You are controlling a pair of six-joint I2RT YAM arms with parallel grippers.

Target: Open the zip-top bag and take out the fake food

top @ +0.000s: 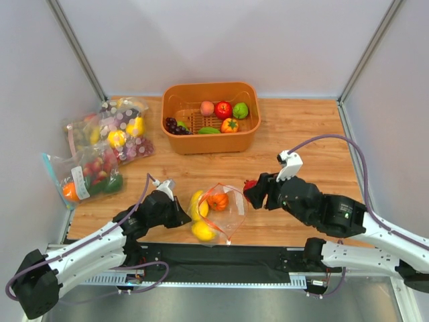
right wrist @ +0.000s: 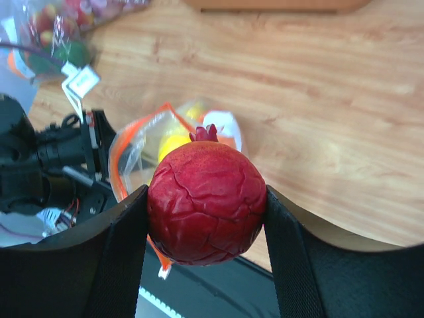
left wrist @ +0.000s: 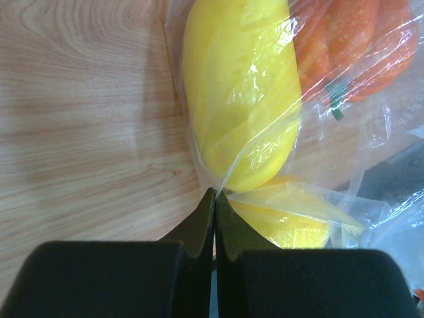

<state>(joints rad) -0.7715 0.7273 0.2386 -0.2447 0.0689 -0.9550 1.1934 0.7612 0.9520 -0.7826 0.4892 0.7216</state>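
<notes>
Orange pumpkin (left wrist: pixel 358 46) cropped by top edge; basket (right wrist: pixel 278 3) mostly out of frame.

Red crackled pomegranate (right wrist: pixel 205 202), yellow lemon (left wrist: pixel 242 93), orange pumpkin (left wrist: pixel 358 46), clear zip-top bag (top: pixel 236 209) — orange-red zip (right wrist: pixel 114 165)

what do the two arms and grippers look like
The left arm and right arm have white links with black joints. A pale purple cable loops along each, and a small white mount sits at each wrist. The left gripper has black fingers tapering to thin wedges; the right gripper has broad black fingers.

Wooden tabletop (top: pixel 308 141); plain pale grey walls (top: pixel 221 40) enclosing.
</notes>
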